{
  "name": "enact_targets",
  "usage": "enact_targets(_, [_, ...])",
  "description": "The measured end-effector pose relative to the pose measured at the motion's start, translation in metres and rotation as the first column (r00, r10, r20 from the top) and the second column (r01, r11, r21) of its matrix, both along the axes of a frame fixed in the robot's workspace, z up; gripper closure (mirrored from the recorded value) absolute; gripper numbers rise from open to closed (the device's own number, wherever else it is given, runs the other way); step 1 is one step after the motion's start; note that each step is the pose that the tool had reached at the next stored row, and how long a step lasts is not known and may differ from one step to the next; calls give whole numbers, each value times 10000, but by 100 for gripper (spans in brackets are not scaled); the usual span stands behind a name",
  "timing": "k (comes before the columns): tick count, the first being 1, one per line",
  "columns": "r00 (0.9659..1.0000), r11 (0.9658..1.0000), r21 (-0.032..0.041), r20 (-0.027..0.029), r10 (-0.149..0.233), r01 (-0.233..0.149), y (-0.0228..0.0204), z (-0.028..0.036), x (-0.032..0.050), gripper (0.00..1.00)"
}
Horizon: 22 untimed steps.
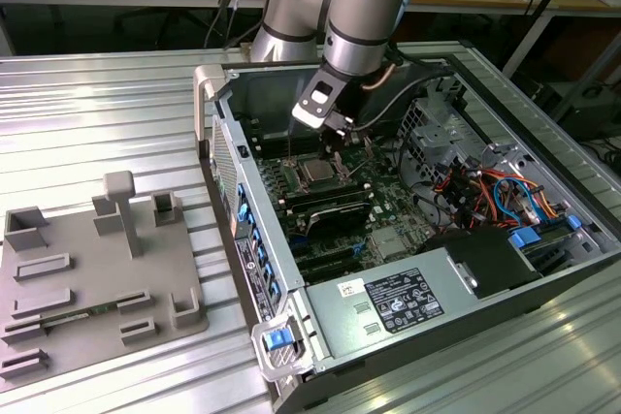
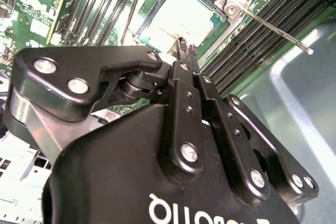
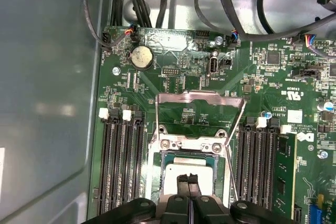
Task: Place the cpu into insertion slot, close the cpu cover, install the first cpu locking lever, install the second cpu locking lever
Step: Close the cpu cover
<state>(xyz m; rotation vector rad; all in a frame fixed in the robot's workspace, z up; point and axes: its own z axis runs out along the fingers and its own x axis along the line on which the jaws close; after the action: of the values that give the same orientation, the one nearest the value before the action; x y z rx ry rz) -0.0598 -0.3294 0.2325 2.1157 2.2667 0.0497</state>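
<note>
Over the insertion slot [image 3: 163, 179], the gripper [image 3: 188, 181] hangs with its fingers pressed together, pinching nothing; whether its tips touch the chip I cannot tell. The cpu [image 3: 202, 167] lies flat inside the slot, silver top up. Beyond the slot, away from the gripper, the cpu cover [image 3: 202, 96] stands swung open. Two thin locking levers [image 3: 232, 140] rise beside the slot, and long black memory slots [image 3: 123, 166] flank it.
</note>
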Motion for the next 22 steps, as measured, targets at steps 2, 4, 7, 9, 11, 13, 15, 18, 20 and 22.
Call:
enact_targets(2, [10000,10000,-1,-1,3,-3,0,38,0,89])
enact_targets(4, [10000,10000,-2,-3,4,-4,0,78,0,89])
enact_targets(7, [9997,9997,-11,-2,-251,251,0,88,1,89])
enact_targets(9, [9985,9985,-24,-3,-548,548,0,89,15,89])
enact_targets(11, [9984,9984,-25,-6,-563,563,0,90,49,89])
enact_targets(13, [9984,9984,-22,-8,-563,563,0,110,61,89])
enact_targets(15, [9984,9984,-25,-8,-564,564,0,174,60,89])
enact_targets(18, [9984,9984,-24,-8,-563,563,0,264,61,89])
enact_targets(20, [9984,9984,-22,-7,-563,563,0,264,61,89])
enact_targets(22, [9984,9984,-24,-8,-564,564,0,265,61,89])
